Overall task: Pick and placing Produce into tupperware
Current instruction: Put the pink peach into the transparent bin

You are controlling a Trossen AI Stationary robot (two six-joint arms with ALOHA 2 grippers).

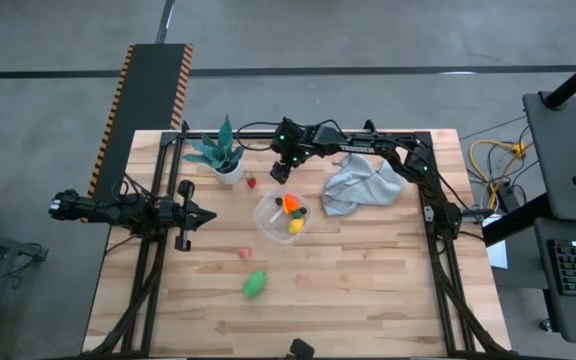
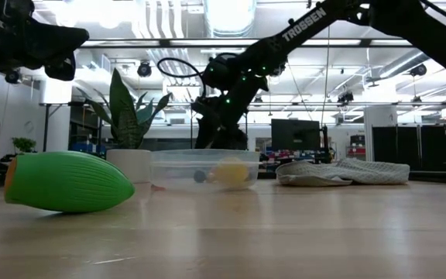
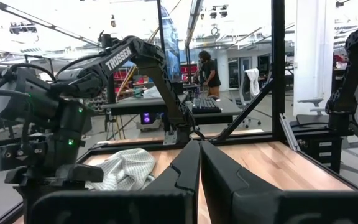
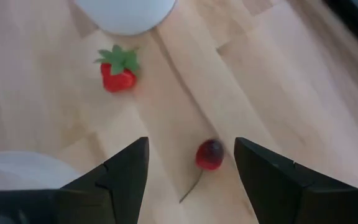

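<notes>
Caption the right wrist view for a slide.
Open right end effector hovers over a dark red cherry, strawberry beyond.

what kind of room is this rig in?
Looks like a robotics lab or workshop: open ceiling with strip lights, desks with monitors behind the table, hazard-striped ramp on a concrete floor.

The right arm extends across the far side of the counter (image 1: 368,290), wrist angled downward. The right gripper (image 4: 191,165) points at the counter surface, fingers spread apart with nothing between them. The left arm is raised along the left side, pointing inward. The left gripper (image 3: 200,155) is fully closed, fingers pressed together.
</notes>
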